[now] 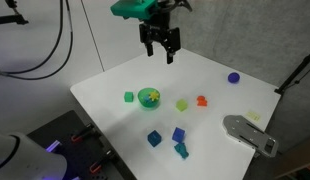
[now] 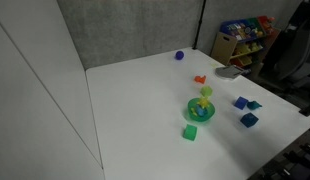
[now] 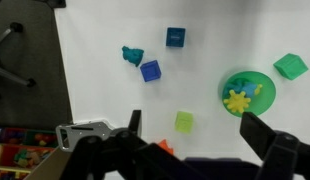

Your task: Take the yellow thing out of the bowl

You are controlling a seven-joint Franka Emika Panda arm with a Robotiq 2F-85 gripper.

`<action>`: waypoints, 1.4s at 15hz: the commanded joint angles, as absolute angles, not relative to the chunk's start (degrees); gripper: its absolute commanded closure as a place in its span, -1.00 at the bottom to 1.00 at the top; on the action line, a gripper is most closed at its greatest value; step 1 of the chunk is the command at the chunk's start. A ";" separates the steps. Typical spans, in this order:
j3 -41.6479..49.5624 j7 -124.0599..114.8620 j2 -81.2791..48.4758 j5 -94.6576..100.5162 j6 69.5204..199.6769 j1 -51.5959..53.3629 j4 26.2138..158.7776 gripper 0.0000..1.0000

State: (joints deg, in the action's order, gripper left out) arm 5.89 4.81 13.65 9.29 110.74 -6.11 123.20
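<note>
Tool [image 1: 159,54]: raised high over the white bench [image 1: 110,85], touching nothing; its two fingers [image 3: 259,133] stand spread wide with nothing between them.
Lime block [image 3: 184,122]: the closest thing in the wrist view, lying flat on the bench below the gap between the fingers.
Orange piece [image 1: 202,100]: just beside the lime block in an exterior view; in the wrist view the tool mostly hides it.
Bowl [image 3: 247,92]: bright green and upright on the bench, a little beyond the lime block and off to one side, apart from it.
Yellow thing [image 3: 236,101]: inside the bowl, resting on its floor; a bluish fleck next to it may be another small piece, but the blur leaves that unsure.
Green cube [image 3: 290,66]: past the bowl, near its rim but not touching.
Blue cluster: a dark blue cube [image 3: 150,70], a teal piece [image 3: 132,55] and a second blue cube [image 3: 175,37], loosely grouped farther off, well apart from the bowl.
Purple ball [image 1: 234,77]: alone toward the bench's far side.
</note>
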 commanded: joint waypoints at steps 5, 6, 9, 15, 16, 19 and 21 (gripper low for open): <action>4.23 4.33 9.05 1.70 121.17 -2.72 128.89 -1.00; 3.79 4.22 8.46 1.25 123.16 -2.36 129.87 -1.00; 2.41 3.38 5.81 0.10 130.75 -1.28 132.31 -1.00; -0.02 -0.84 -4.45 -1.19 141.20 0.52 130.56 -1.00; -0.32 -1.90 -6.24 -1.04 142.09 0.82 130.01 -1.00; -0.67 -4.93 -11.29 -0.18 145.18 1.68 128.74 -1.00; -0.50 -6.27 -14.47 -0.19 147.25 2.18 127.74 -1.00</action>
State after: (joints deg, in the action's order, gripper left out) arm -0.48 -3.52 -9.86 -0.47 145.23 1.75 130.62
